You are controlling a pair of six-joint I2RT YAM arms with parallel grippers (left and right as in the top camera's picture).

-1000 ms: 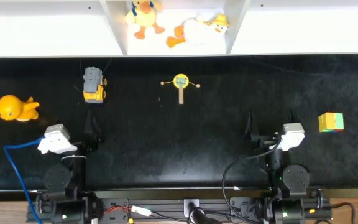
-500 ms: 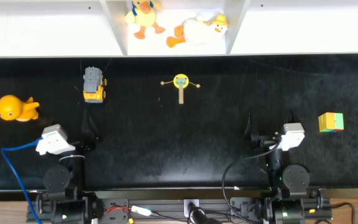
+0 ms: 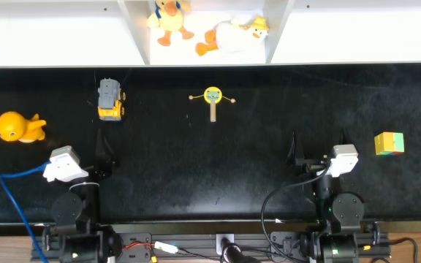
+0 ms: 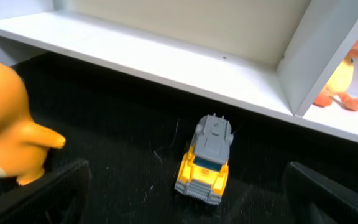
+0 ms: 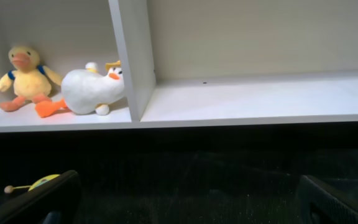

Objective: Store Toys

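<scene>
My left tool (image 4: 186, 186) has edged slightly left since a second ago; my right tool (image 5: 188, 186) has stayed put. Both gape, released. On the bench (image 3: 196, 168): orange duck (image 3: 19, 126) far left, yellow-grey truck (image 3: 110, 99) upright near the shelf (image 3: 64, 44), coloured cube (image 3: 389, 143) right, rattle (image 3: 212, 98) centre.

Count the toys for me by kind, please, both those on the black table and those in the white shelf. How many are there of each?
Ducks: 3 (yellow plush duck, white plush duck, orange duck)
Trucks: 1 (yellow and grey truck)
Rattles on a stick: 1 (yellow rattle)
Cubes: 1 (multicoloured cube)
Total: 6
</scene>
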